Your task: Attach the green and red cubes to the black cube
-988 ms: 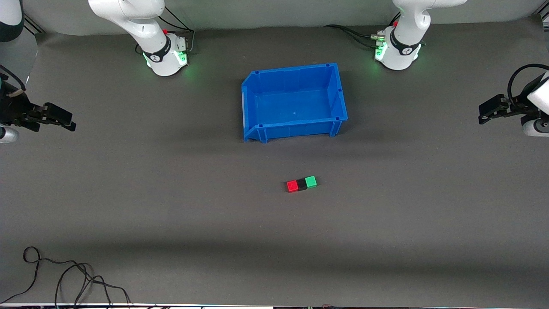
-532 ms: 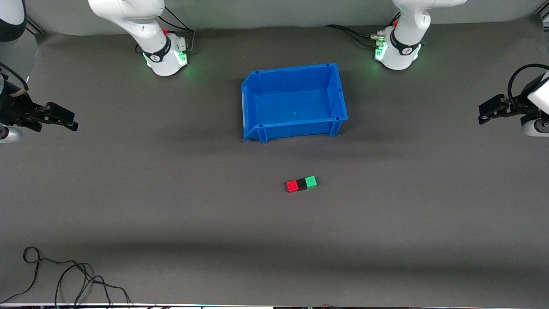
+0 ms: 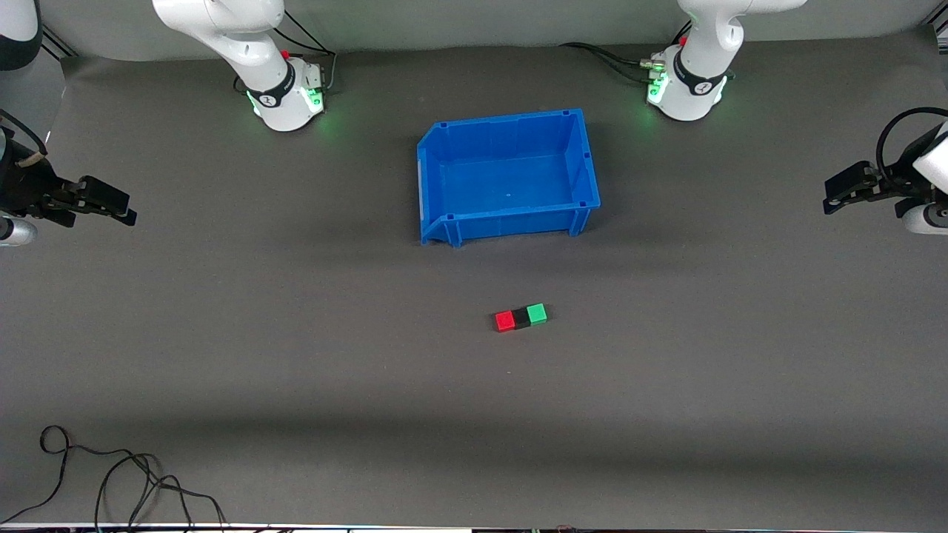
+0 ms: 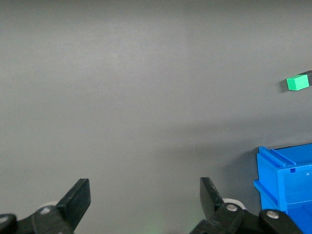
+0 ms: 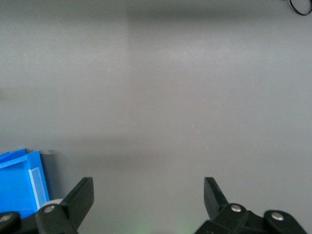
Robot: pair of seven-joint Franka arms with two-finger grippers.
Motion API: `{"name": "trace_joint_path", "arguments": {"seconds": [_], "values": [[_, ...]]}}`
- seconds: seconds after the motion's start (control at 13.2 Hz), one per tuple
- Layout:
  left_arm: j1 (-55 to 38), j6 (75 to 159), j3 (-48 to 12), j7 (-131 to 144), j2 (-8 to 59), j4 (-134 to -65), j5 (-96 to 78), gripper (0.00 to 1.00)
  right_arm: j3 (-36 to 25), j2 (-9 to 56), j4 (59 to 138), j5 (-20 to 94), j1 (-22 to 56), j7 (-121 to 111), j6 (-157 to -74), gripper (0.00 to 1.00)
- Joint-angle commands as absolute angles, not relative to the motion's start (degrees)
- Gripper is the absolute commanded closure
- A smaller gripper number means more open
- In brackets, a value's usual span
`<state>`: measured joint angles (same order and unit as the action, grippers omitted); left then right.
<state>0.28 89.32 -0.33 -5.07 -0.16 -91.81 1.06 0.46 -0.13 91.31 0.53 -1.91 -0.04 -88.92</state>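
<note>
A red cube (image 3: pixel 505 320), a black cube (image 3: pixel 521 317) and a green cube (image 3: pixel 537 313) lie joined in one short row on the mat, nearer to the front camera than the blue bin (image 3: pixel 585 159). The green cube also shows in the left wrist view (image 4: pixel 297 83). My left gripper (image 3: pixel 837 194) is open and empty at the left arm's end of the table; its open fingers frame bare mat in the left wrist view (image 4: pixel 145 195). My right gripper (image 3: pixel 118 211) is open and empty at the right arm's end, as the right wrist view (image 5: pixel 148 195) shows.
The blue bin stands empty between the two arm bases; a corner of it shows in the left wrist view (image 4: pixel 285 175) and in the right wrist view (image 5: pixel 24 180). A loose black cable (image 3: pixel 111 481) lies at the near corner at the right arm's end.
The right gripper has drifted slightly toward the table's middle. The left gripper has shifted a little. The cubes have not moved.
</note>
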Motion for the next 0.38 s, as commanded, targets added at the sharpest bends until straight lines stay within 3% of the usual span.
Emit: {"name": "trace_joint_path", "arguments": {"seconds": [0.0,0.3], "values": [[0.53,87.98,-0.44,-6.15,0.09,-90.62,0.44,0.0,0.88,-0.09,90.26,1.85,-2.64,-0.97,-87.98,0.0],[0.53,87.8,-0.44,-6.15,0.0,-90.7,0.44,0.0,0.88,-0.09,90.26,1.93,-2.72,-0.97,-87.98,0.0]]}}
